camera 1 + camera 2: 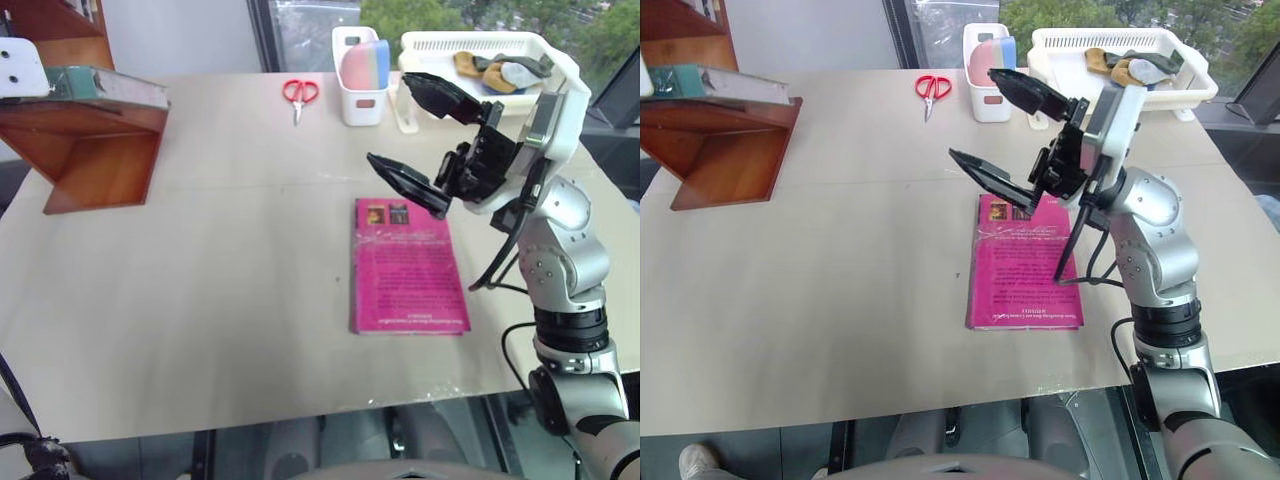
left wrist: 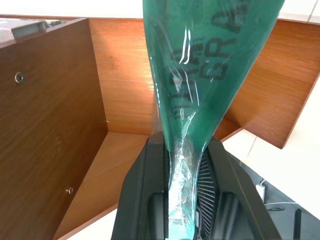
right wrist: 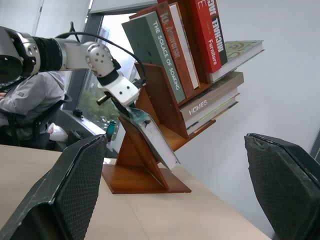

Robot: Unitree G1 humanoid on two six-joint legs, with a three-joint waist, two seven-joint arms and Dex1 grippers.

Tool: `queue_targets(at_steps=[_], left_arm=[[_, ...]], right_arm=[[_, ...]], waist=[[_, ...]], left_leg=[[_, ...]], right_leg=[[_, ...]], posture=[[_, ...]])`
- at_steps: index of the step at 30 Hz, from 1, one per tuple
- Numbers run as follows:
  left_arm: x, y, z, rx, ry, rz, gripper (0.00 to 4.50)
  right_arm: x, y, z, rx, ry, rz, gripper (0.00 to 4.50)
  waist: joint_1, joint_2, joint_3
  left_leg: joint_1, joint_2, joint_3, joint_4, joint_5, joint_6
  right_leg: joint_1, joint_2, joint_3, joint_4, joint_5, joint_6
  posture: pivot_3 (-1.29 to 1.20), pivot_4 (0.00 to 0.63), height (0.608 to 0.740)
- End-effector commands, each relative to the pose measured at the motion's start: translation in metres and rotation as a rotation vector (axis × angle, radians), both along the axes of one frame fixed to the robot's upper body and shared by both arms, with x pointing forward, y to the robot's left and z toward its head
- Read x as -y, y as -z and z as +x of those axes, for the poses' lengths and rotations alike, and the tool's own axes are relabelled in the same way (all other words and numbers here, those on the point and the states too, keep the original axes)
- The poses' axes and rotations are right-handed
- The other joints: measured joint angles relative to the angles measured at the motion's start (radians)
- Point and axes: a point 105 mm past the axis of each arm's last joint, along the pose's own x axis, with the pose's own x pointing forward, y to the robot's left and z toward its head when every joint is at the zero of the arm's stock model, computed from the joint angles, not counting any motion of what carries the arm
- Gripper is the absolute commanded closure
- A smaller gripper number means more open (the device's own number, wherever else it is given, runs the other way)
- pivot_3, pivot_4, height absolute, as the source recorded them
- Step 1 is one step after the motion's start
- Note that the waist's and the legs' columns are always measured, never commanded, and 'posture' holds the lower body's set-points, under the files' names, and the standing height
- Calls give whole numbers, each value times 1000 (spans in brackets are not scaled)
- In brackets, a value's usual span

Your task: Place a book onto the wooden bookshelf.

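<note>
firmly left gripper (image 2: pixel 187 200) pinching book (image 2: pixel 210 65), right gripper (image 1: pixel 420 135) wide

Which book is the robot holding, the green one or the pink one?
The teal-green book. The left gripper pinches it at the wooden bookshelf, while the magenta-pink book lies flat on the table, untouched.

Several books (image 1: pixel 408 265), one pair of scissors (image 1: pixel 299 95)
</note>
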Motion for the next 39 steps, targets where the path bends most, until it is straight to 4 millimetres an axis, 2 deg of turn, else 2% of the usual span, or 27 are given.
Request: queue_targets(at_steps=[1, 4, 7, 10, 11, 14, 20, 21, 22, 24, 27, 29, 30, 32, 34, 36, 37, 39], left_arm=[[-14, 12, -8, -26, -60, -54, 3795], [-16, 13, -8, -13, -64, -70, 3795], [-19, 10, -11, 6, -68, -70, 2888], [-20, 8, -13, 30, -64, -76, 1672], [-19, 5, -13, 50, -56, -76, 1014], [-19, -2, -16, 97, -29, -82, 27], [-12, -16, -24, 196, 61, -119, 27], [-6, -20, -24, 223, 106, -125, 27], [3, -24, -23, 236, 174, -128, 27], [36, -35, -20, 301, 371, -262, 27], [79, -36, -24, 295, 600, -436, 27], [129, -24, -25, 301, 788, -718, 27], [152, -11, -29, 275, 847, -852, 27], [185, 21, -31, 256, 863, -1097, 27], [202, 46, -35, 230, 814, -1256, 27], [209, 92, -30, 177, 667, -1445, 27], [211, 118, -29, 149, 588, -1511, 27], [212, 155, -35, 138, 482, -1537, 27]], right_arm=[[-1, -10, -9, 55, -24, 16, 0], [-2, -8, -8, 39, -25, 13, 0], [-2, -4, -7, 23, -26, 2, 0], [-2, -1, -7, 15, -28, -5, 0], [-1, -1, -7, 14, -31, -9, 0], [0, 1, -8, 12, -39, -18, 0], [2, 6, -7, -4, -43, -27, 0], [3, 6, -7, -8, -44, -29, 0], [3, 7, -6, -12, -45, -32, 0], [5, 10, -6, -22, -43, -44, 0], [10, 17, -5, -43, -16, -79, 0], [17, 33, -3, -105, 33, -144, 0], [21, 42, -2, -143, 52, -184, 0], [29, 59, 5, -242, 123, -239, 0], [36, 69, 13, -310, 202, -259, 0], [49, 86, 21, -366, 315, -316, 0], [58, 95, 22, -398, 359, -333, 0], [76, 108, 17, -435, 431, -372, 0]], waist=[[-5, 0, 0], [-12, 0, 0], [-13, 0, 0], [-13, 0, 0], [-12, 0, 0], [-12, 0, 0], [-9, -1, 0], [-9, -1, 0], [-6, -1, 0], [-2, -1, 0], [12, -1, 0], [17, 2, -2], [20, 2, -2], [17, 3, -2], [4, 0, 0], [-5, 1, -1], [-7, 6, -5], [-7, 11, -8]], left_leg=[[0, 0, 0, 0, 0, 0], [1, 0, 0, 0, 0, 0], [2, 0, 1, 1, 0, 0], [2, 0, 1, 3, 0, 0], [2, 0, 1, 5, 0, 0], [1, 0, 1, 8, 0, 0], [1, 0, -1, 11, 0, 0], [1, 0, -1, 11, 0, 0], [1, 0, -1, 11, 0, 0], [0, 0, -2, 11, 0, 0], [0, 0, -2, 13, 0, 0], [1, 0, -2, 13, 0, 0], [2, 0, -4, 13, 0, 0], [4, 2, -5, 14, 0, 0], [5, 1, -5, 15, 0, 0], [5, 3, -7, 16, 1, -1], [7, 3, -6, 15, 1, -1], [12, 1, -5, 13, 1, -1]], right_leg=[[0, 0, 0, 0, 0, 0], [0, 0, 0, 1, 0, 0], [0, 0, 1, 4, 0, 0], [-1, 0, 2, 8, 0, 0], [-1, 0, 1, 10, 0, 0], [-1, 0, 1, 13, 0, 0], [-1, 0, 0, 15, 0, 0], [-1, 0, 0, 15, 0, 0], [-1, 0, 0, 15, 0, 0], [0, 0, -1, 15, 0, 0], [1, -1, -2, 15, 0, 0], [1, -1, -1, 14, 0, 0], [4, -3, -3, 14, 0, 0], [7, -4, -4, 14, 0, 0], [8, -3, -3, 15, 0, 0], [7, 3, -2, 17, 1, 0], [8, 4, -1, 17, 1, 0], [13, 2, 0, 15, 0, 0]], posture=[[0, 150, 740], [0, 150, 740], [0, 150, 740], [0, 150, 740], [0, 150, 740], [0, 150, 740], [0, 150, 740], [0, 150, 740], [0, 150, 740], [0, 150, 740], [0, 150, 740], [0, 150, 740], [0, 150, 740], [0, 150, 740], [0, 150, 740], [0, 150, 740], [0, 150, 740], [0, 150, 740]])
